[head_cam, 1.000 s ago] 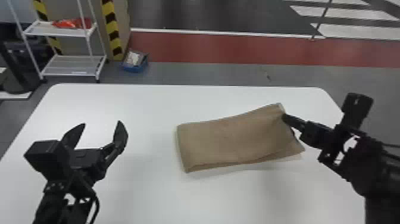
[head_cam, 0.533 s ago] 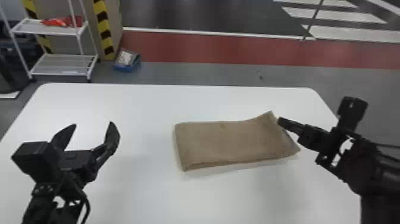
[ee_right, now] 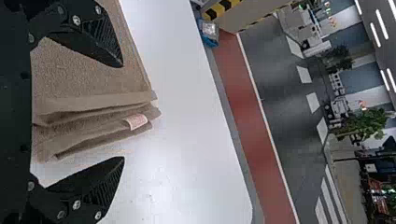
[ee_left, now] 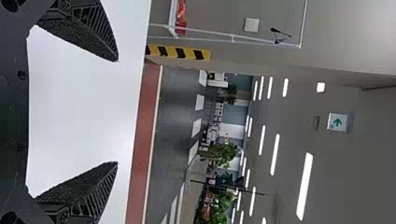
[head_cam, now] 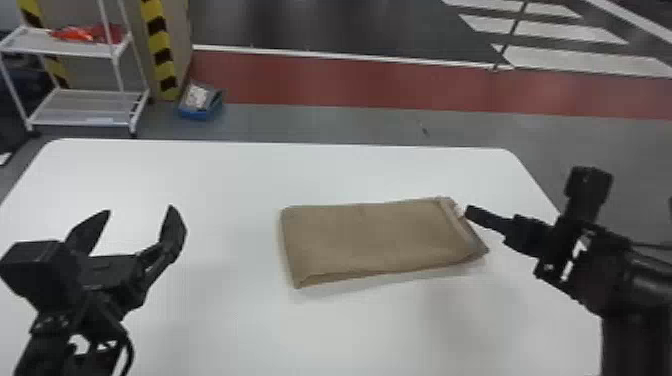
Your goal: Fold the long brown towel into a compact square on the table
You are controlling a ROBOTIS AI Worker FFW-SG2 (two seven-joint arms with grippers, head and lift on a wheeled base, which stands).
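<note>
table (head_cam: 225, 325) under towel (head_cam: 370, 237): raised corner (head_cam: 442, 202) has dropped. left gripper (head_cam: 140, 208), right gripper (ee_right: 123, 112) flanking towel: wide open, empty. another fold likely due.

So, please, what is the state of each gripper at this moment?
Left gripper: open, holding nothing.
Right gripper: open, close to the towel but not gripping it.

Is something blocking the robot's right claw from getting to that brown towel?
Nothing visible stands in the way. The right gripper is open at the right end of the brown towel, whose layered edges show between its spread fingers in the right wrist view. The towel already lies on the table.
</note>
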